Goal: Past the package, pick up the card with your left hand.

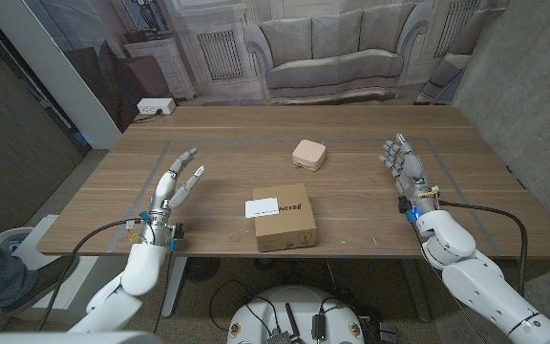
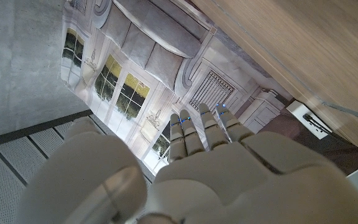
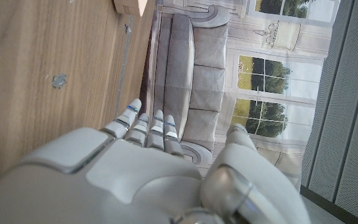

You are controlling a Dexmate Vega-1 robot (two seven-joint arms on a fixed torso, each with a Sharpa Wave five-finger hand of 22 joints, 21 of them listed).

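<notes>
A brown cardboard package [image 1: 284, 217] lies near the table's front middle. A white card [image 1: 262, 207] lies against the package's left side, partly on its top edge. My left hand [image 1: 178, 189] is raised over the table's left part, well left of the card, fingers spread and holding nothing. Its palm [image 2: 185, 174] shows in the left wrist view with fingers stretched out. My right hand [image 1: 406, 169] is held up at the right side, fingers apart and empty, and it fills the lower part of the right wrist view [image 3: 154, 174].
A small beige box [image 1: 309, 154] sits beyond the package, toward the table's middle; its corner [image 3: 128, 6] shows in the right wrist view. Thin tape lines [image 1: 232, 142] mark a rectangle on the wooden table [image 1: 351, 196]. A sofa backdrop hangs behind the table.
</notes>
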